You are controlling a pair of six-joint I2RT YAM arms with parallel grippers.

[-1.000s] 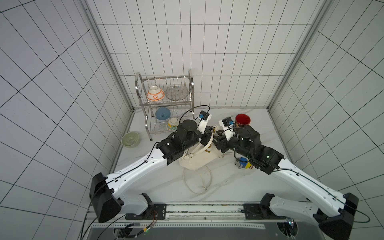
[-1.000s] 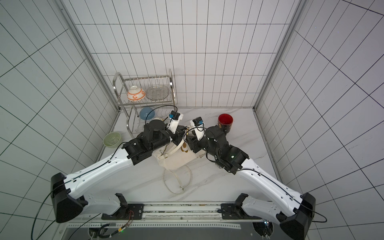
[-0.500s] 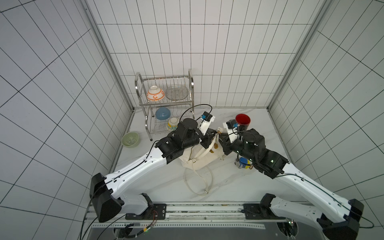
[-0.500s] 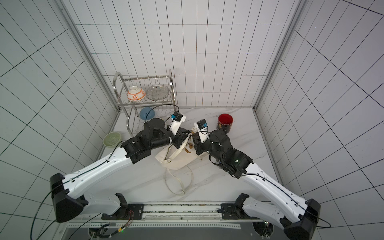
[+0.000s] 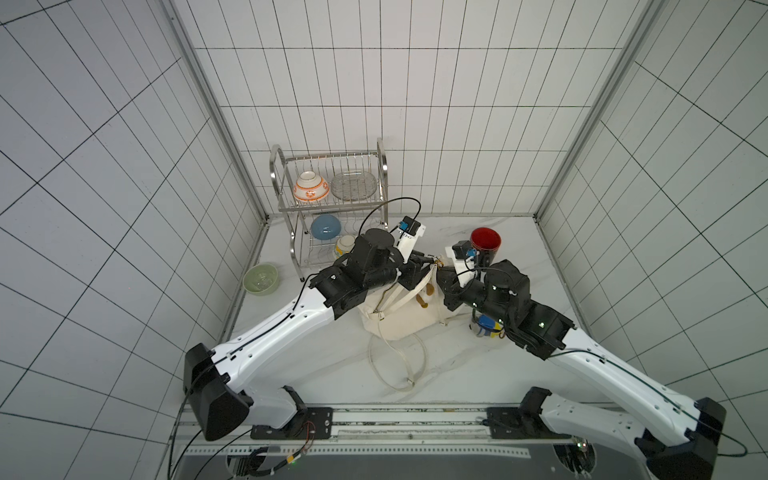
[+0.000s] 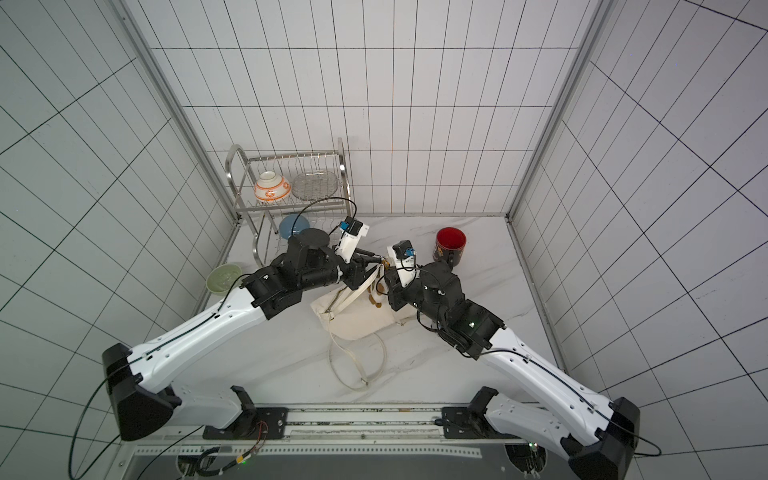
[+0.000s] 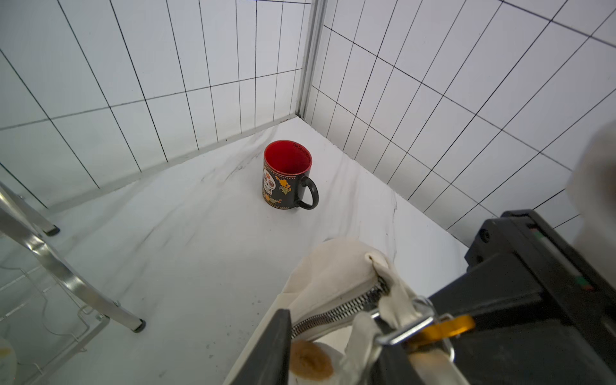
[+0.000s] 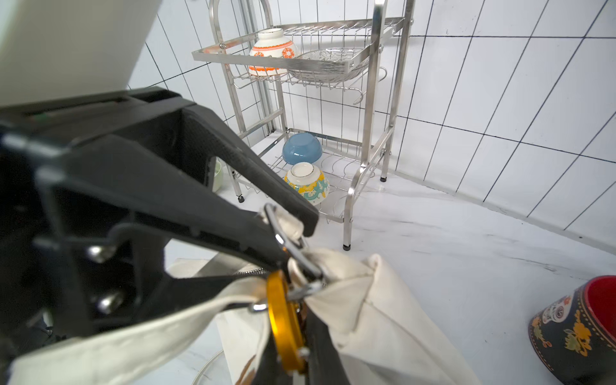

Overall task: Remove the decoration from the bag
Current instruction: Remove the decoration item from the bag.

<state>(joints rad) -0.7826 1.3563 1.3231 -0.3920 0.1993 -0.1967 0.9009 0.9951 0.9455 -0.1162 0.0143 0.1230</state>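
Left gripper (image 8: 295, 240) agape at bag (image 5: 407, 320) edge, right gripper (image 7: 453, 328) seemingly tight on orange ring (image 8: 285, 320), mug (image 7: 286, 176) well apart

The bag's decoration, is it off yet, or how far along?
Not yet. Done: a corner of the bag is raised. In hand: the right tool is shut on the gold clip, hooked to the bag's silver ring. Still to do: unhook it and pull it away.

Left end effector (image 5: 423, 262) spread, right end effector (image 5: 439, 272) clamped.
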